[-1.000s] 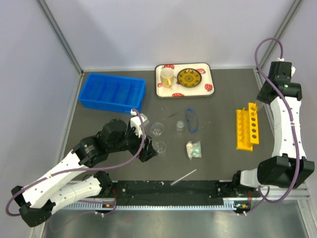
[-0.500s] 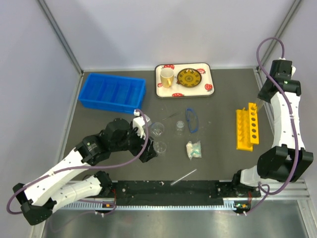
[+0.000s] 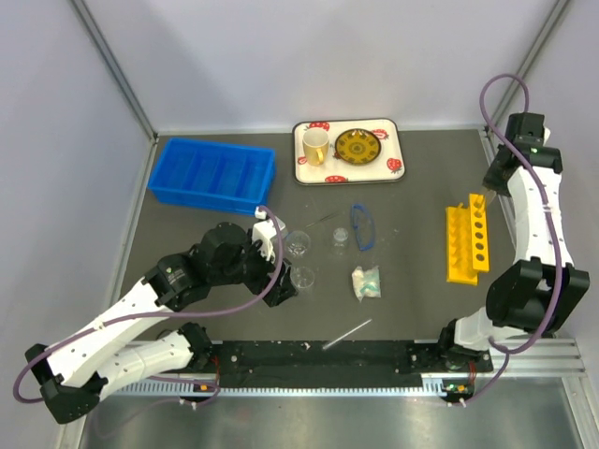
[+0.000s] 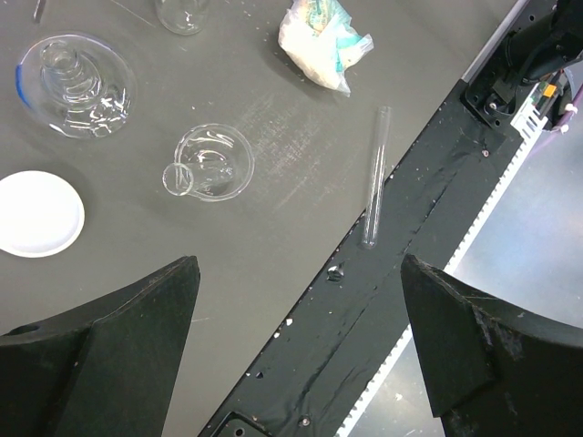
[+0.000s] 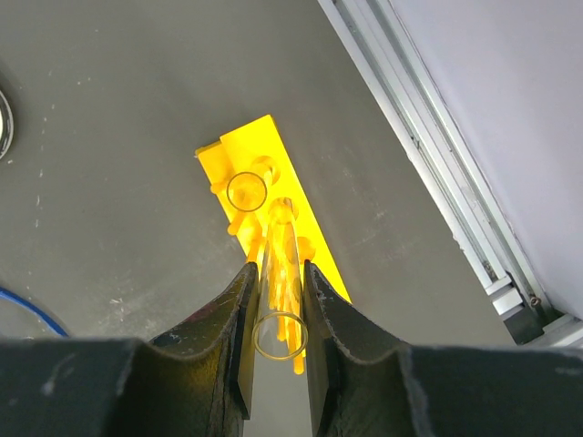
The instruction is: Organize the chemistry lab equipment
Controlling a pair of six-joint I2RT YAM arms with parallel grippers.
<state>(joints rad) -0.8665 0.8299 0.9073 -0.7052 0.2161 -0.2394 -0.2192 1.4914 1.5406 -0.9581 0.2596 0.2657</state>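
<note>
Honestly, my right claw [image 5: 276,282] is clenched on a glass tube [image 5: 279,232], its tip poking out ahead of the claw over the yellow rack [image 5: 239,150]. Slightly off a hole and it'll jam or slip. Meanwhile my left claw [image 4: 296,273] hangs open, nothing in it.

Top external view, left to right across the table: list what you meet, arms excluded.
Blue bin → goggles → yellow rack. Everything else overlaps sideways with something, so it is left out.
</note>
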